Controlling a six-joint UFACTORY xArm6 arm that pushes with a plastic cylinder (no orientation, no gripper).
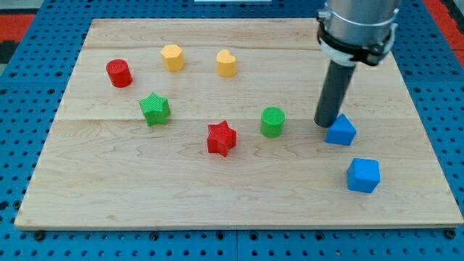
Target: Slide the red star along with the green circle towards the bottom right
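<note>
Two targets mid-board, nearer the bottom edge: red star (222, 138), with green circle (272, 122) near on its right. Both look light, rigid, likely slippery on wood; push from their top-left faces. My tip (324, 123), bare rod holding nothing, touches blue block (341, 131). No containers.

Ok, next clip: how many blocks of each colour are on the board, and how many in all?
Red: 2, the red cylinder and red star
Green: 2, the green star and green circle
Yellow: 2, the yellow hexagon and yellow heart
Blue: 2, the blue block by my tip and blue cube
Total: 8
</note>
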